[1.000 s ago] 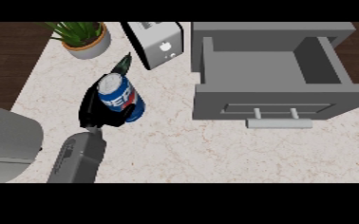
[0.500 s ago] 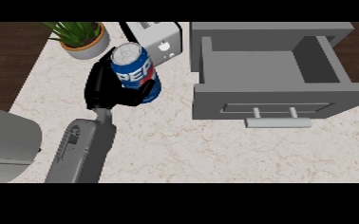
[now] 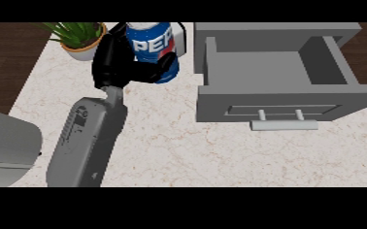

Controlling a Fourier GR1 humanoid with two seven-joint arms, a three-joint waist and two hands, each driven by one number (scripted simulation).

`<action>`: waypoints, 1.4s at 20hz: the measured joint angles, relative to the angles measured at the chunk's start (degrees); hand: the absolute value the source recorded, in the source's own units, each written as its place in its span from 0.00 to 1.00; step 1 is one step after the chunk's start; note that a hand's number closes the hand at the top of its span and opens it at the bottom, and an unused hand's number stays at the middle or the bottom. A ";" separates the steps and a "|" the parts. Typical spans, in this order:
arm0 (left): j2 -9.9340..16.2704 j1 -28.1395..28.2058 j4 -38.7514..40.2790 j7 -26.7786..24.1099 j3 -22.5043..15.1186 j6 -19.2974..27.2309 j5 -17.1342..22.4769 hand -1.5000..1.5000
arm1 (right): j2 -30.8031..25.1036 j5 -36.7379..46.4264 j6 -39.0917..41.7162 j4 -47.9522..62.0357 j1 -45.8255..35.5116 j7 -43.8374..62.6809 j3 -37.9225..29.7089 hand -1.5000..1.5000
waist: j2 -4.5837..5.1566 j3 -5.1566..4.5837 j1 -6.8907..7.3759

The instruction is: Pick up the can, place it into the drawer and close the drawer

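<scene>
Left hand [image 3: 120, 69]: black fingers and thumb curled round the can, gripping its lower part.
Can [image 3: 152, 42]: blue, upright with a slight tilt, held above the worktop [image 3: 186, 150], just left of the drawer.
Drawer [image 3: 276, 68]: grey, pulled open, handle facing the near edge.
Potted plant [image 3: 80, 38]: well left of the drawer, beyond the hand.
Right hand: out of sight.

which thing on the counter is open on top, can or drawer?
The grey drawer at right, pulled out, its inside bare. The blue can is sealed, held by the left hand.
</scene>
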 measured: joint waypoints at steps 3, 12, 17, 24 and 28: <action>-0.04 -3.93 1.42 1.25 -1.87 3.09 -0.35 1.00 | 0.39 0.87 -0.06 0.01 0.62 -1.22 1.01 0.00 | 0.01 0.01 -0.20; -0.05 -16.90 9.89 2.90 -4.49 10.62 1.15 1.00 | -0.45 0.40 -1.03 0.25 -0.73 -0.05 1.07 0.00 | 0.10 0.01 -0.58; -0.07 -25.01 18.24 1.07 -5.31 13.61 3.85 1.00 | -0.43 0.79 -1.46 0.33 -2.24 0.65 1.36 0.00 | 0.22 0.01 -0.99; -0.07 -31.72 27.16 -2.86 -8.73 16.23 9.86 1.00 | -1.22 0.70 -1.52 1.34 -3.56 1.15 1.19 0.00 | 0.30 0.02 -1.34; -0.08 -35.77 31.80 -4.40 -11.54 18.71 14.01 1.00 | -0.22 1.97 -1.29 0.63 -3.41 0.82 2.34 0.00 | 0.37 0.04 -1.84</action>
